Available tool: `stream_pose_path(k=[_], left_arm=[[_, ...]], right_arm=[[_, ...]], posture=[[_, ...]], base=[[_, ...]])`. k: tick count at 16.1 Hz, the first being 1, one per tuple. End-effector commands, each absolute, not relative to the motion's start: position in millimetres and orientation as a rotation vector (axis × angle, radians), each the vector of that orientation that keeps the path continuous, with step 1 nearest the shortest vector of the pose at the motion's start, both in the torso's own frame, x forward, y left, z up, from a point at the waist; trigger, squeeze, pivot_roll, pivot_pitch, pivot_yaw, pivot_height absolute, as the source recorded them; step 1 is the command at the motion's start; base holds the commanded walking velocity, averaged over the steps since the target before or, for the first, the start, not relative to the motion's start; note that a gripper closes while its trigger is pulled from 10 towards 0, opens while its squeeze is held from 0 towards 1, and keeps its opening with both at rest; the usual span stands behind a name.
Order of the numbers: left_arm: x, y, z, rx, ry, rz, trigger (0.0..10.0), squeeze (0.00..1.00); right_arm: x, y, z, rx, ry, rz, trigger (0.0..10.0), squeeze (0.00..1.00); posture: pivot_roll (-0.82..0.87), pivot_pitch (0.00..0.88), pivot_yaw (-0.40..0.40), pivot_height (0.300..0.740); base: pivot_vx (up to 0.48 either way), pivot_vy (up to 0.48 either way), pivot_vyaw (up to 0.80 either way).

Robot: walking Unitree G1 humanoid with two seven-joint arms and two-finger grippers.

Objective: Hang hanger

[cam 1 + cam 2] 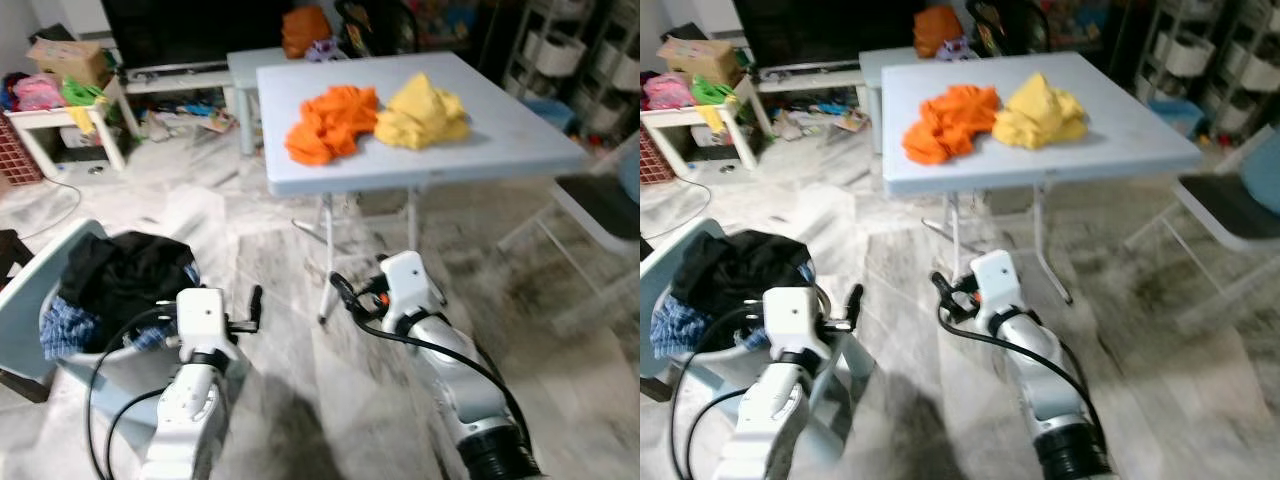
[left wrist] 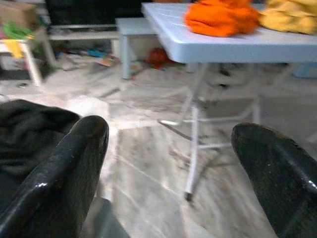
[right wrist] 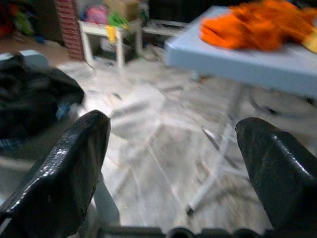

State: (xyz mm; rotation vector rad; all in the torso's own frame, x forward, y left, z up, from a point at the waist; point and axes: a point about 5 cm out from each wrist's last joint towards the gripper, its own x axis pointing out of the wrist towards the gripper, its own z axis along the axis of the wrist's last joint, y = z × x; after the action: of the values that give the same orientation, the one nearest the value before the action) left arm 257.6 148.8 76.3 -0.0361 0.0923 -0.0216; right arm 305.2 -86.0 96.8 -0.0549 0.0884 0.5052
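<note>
I saw one folding table ahead bearing two garments, orange and yellow; one laundry basket sat left. Both my left gripper and right gripper were spread, empty.

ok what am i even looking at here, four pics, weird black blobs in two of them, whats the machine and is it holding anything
It is a walking humanoid robot in a home. The two upper pictures come from cameras in its head, looking down at its own silver arms. The left gripper and right gripper are each two black fingers, both open and holding nothing.

The two lower pictures come from cameras on the wrists, so the black blobs are those fingers seen close up.

Ahead stands a folding table with an orange cloth and a yellow cloth piled on it. By the left arm is a basket of dark clothes. I cannot see a hanger.
</note>
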Motion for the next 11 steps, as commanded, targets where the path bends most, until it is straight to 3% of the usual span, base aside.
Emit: stream_pose_path(k=[1, 8, 11], left_arm=[[257.5, 157.9, 77.2, -0.03, 0.09, 0.005, 10.0, 0.0], [257.7, 159.5, 76.7, -0.027, 0.099, 0.009, 10.0, 0.0], [258.5, 161.1, 75.4, -0.018, 0.111, 0.024, 10.0, 0.0]], right_arm=[[305.7, -76.6, 101.4, -0.057, 0.069, 0.528, 10.0, 0.0], [307.0, -73.6, 99.9, -0.056, 0.071, 0.524, 10.0, 0.0], [307.6, -73.5, 99.6, -0.057, 0.07, 0.519, 10.0, 0.0]], posture=[[0.01, 0.0, 0.032, 0.74], [0.02, 0.0, 0.04, 0.74], [0.02, 0.0, 0.044, 0.74]], base=[[0.45, 0.0, 0.0], [0.445, 0.0, 0.0], [0.0, 0.0, 0.0]])
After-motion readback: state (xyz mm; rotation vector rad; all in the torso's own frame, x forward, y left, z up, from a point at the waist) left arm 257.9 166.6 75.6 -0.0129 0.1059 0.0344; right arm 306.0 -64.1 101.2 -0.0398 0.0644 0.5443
